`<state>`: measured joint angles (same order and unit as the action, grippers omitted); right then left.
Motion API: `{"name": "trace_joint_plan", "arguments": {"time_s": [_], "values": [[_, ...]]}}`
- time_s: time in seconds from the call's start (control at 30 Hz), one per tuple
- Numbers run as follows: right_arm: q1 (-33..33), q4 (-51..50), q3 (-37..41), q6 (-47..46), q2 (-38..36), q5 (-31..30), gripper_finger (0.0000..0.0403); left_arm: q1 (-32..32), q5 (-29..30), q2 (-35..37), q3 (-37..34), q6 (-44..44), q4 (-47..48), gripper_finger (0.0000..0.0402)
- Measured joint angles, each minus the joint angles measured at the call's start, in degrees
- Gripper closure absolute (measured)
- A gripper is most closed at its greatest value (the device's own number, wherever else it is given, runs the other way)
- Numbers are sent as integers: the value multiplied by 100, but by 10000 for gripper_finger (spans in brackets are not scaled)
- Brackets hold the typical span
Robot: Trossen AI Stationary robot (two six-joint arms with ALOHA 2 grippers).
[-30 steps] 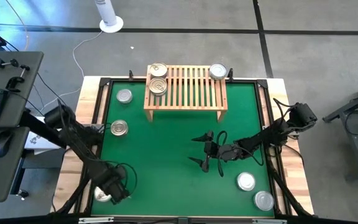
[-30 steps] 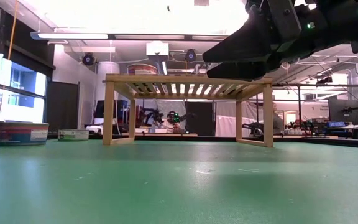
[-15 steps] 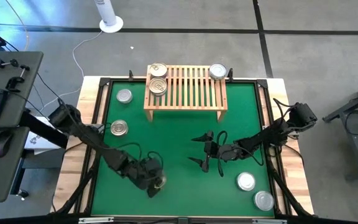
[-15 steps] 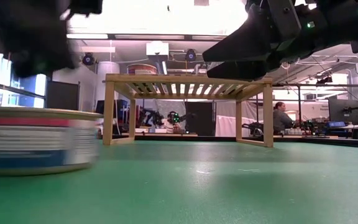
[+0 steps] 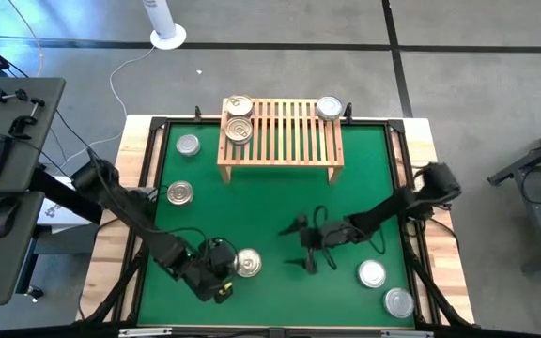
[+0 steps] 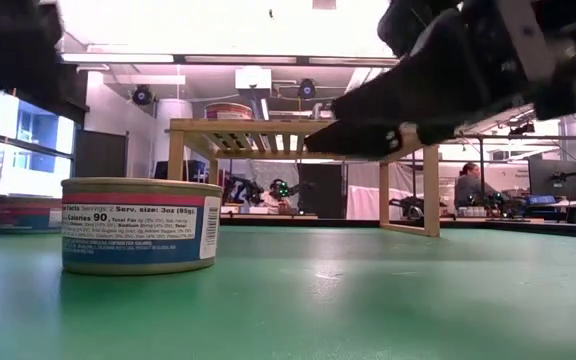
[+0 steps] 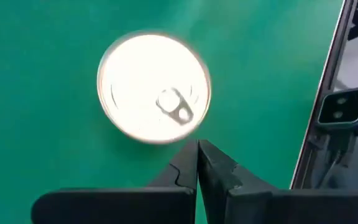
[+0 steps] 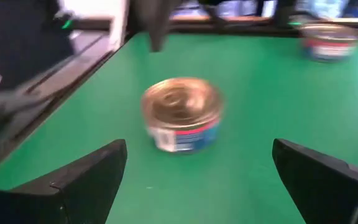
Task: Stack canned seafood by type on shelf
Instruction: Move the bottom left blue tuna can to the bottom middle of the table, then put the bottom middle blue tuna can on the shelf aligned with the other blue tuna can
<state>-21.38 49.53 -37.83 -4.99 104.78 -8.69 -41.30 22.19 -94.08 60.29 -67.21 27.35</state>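
Observation:
A gold-topped tin (image 5: 247, 264) (image 6: 138, 225) stands upright on the green mat near its near edge. My left gripper (image 5: 222, 282) (image 7: 197, 149) is shut, its tips above the tin's (image 7: 154, 87) rim on the near-left side. My right gripper (image 5: 301, 246) is open and level, pointing at this tin (image 8: 182, 115) from the right with a gap between. The light-wood shelf (image 5: 280, 141) (image 6: 303, 135) stands at the far side, carrying two gold tins (image 5: 239, 118) on its left end and a silver tin (image 5: 328, 108) on its right end. My left gripper's shut fingertips (image 7: 194, 149) hover above the tin's rim (image 7: 182, 138), coming from the near-left. They do not touch the tin. The tin sits flat on the mat.
Two more tins (image 5: 188, 145) (image 5: 180, 193) rest on the mat's left side, and two silver ones (image 5: 372, 274) (image 5: 398, 302) in the near-right corner. A dark frame (image 5: 158, 131) borders the mat. Open mat lies between the shelf and the grippers.
My left gripper swept from the near-left corner toward the right along the near edge, staying shut. The gold tin slid with it to the mat's near middle and stands upright. My right gripper moved slightly toward the near edge and the tin.

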Motion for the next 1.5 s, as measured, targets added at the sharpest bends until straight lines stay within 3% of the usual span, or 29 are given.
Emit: {"name": "trace_joint_plan", "arguments": {"time_s": [0.13, 0.3, 0.6, 0.77, 1.03, 1.23, 1.5], "values": [[2, -105, -654, 532, 845, 379, 4, -150, 241, -5, -602, -364, -1044, 401], [60, -134, -1399, 477, 1584, 490, 4, -135, 315, -34, -1232, -475, -2050, 401], [335, -376, -2148, 115, 2236, 775, 4, 199, 264, -622, -1444, -149, -2541, 401], [337, -433, -2334, 244, 2353, 866, 4, 370, -57, -838, -1421, 75, -2811, 401], [323, 54, -2039, 55, 2332, 581, 21, 334, 119, -509, -1419, 170, -2577, 401], [287, 580, -1772, -66, 2335, 565, 31, 60, 347, -72, -1405, -403, -1551, 401], [259, 443, -1759, -55, 2021, 476, 34, -361, 737, 385, -1405, -1218, -456, 401]]}}
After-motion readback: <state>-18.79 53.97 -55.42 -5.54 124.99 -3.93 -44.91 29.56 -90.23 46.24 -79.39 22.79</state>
